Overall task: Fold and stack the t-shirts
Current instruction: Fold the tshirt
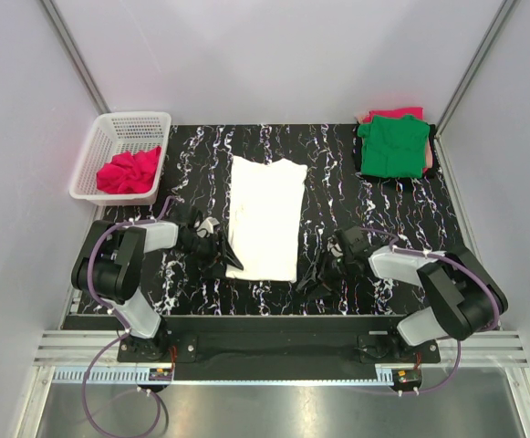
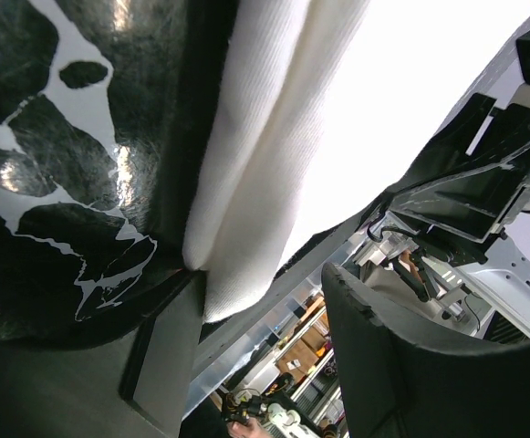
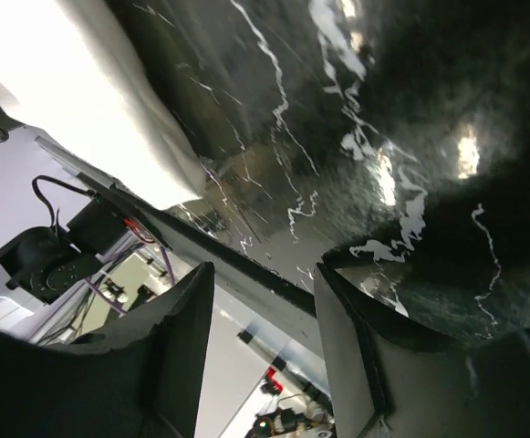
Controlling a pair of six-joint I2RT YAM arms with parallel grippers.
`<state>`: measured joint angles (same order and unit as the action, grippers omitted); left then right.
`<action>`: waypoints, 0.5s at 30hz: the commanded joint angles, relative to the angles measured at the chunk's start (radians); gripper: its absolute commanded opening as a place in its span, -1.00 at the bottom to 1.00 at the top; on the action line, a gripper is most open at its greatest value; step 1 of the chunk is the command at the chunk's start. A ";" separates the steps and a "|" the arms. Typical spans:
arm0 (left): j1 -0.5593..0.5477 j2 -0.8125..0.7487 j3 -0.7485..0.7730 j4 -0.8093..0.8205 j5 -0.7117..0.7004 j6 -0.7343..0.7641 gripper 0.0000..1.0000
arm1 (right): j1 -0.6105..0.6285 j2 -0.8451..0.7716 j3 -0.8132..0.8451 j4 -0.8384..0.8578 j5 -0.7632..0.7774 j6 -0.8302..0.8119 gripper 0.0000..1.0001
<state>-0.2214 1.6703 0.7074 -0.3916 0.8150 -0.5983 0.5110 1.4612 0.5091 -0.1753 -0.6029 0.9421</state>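
Observation:
A white t-shirt (image 1: 265, 219) lies flat mid-table, folded into a long strip. My left gripper (image 1: 217, 255) is open at its near left corner. In the left wrist view the shirt's folded edge (image 2: 246, 182) ends beside the left finger (image 2: 73, 383), and nothing is pinched between the jaws of the gripper (image 2: 265, 301). My right gripper (image 1: 317, 274) hangs open just right of the shirt's near right corner. Its wrist view shows the white cloth (image 3: 64, 91) beyond the empty gripper (image 3: 265, 283). A folded green t-shirt (image 1: 392, 146) rests on pinkish-red cloth (image 1: 394, 114) at the back right.
A white plastic basket (image 1: 109, 137) at the back left holds a crumpled pinkish-red t-shirt (image 1: 129, 172). The table (image 1: 356, 201) is black marble-patterned, with white walls around it and its near edge close to both grippers.

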 commanded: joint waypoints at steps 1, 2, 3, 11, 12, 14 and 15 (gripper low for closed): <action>-0.007 0.035 0.000 0.023 -0.166 0.068 0.20 | 0.047 0.027 -0.060 -0.014 0.071 0.059 0.11; -0.007 0.037 0.001 0.020 -0.168 0.068 0.20 | 0.063 0.039 -0.063 0.034 0.075 0.090 0.11; -0.007 0.037 0.001 0.019 -0.169 0.069 0.20 | 0.072 0.051 -0.064 0.055 0.077 0.102 0.11; -0.007 0.028 0.001 0.011 -0.166 0.074 0.20 | 0.123 0.232 -0.024 0.272 0.092 0.164 0.12; -0.007 0.028 0.001 0.010 -0.166 0.075 0.20 | 0.123 0.258 -0.021 0.290 0.095 0.167 0.12; -0.007 0.026 0.003 0.007 -0.166 0.077 0.20 | 0.126 0.286 -0.008 0.312 0.110 0.169 0.12; -0.007 0.026 0.003 0.008 -0.165 0.078 0.20 | 0.124 0.312 0.009 0.316 0.112 0.166 0.12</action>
<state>-0.2234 1.6714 0.7120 -0.3996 0.8124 -0.5835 0.6247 1.6539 0.5343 0.1616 -0.6907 1.1164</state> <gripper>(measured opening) 0.601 0.554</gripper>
